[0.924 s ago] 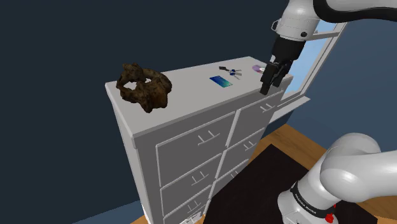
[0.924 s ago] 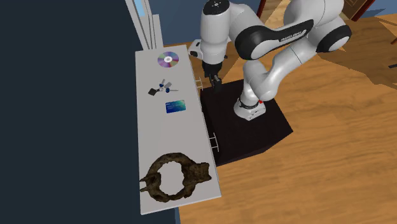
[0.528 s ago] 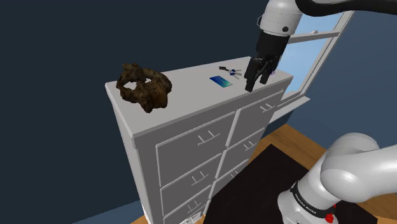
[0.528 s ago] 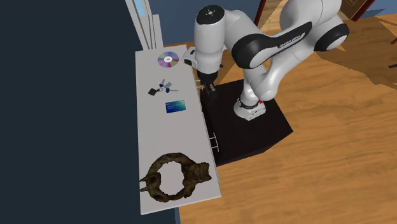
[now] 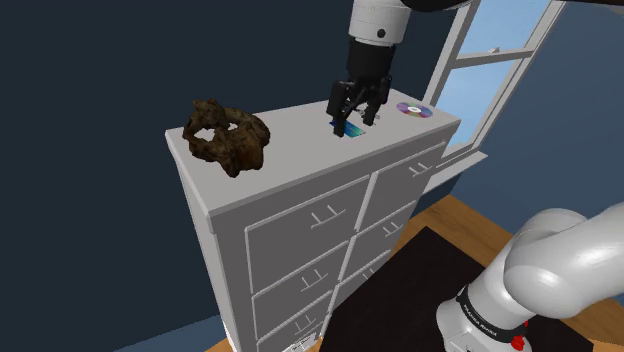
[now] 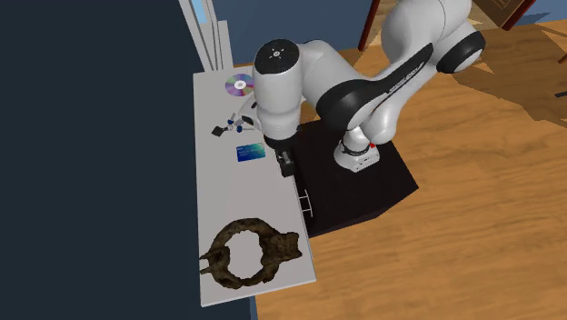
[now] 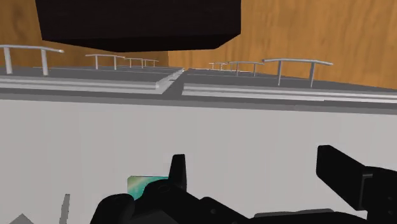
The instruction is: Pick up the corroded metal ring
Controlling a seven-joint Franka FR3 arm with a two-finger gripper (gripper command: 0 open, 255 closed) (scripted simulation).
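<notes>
Gripper [image 5: 352, 117], fingers wide apart and empty, above the card [image 6: 250, 152] on the dresser [image 5: 300, 152]. Ring [image 5: 227, 137] lies well apart, toward the shoulder view's left.

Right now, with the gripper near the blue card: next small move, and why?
Probably move the gripper along above the dresser top toward the shoulder view's left, without descending yet. Its fingers are open and empty, it hangs by the blue card, and the rough brown ring lies untouched at the far end, well apart from it.
</notes>
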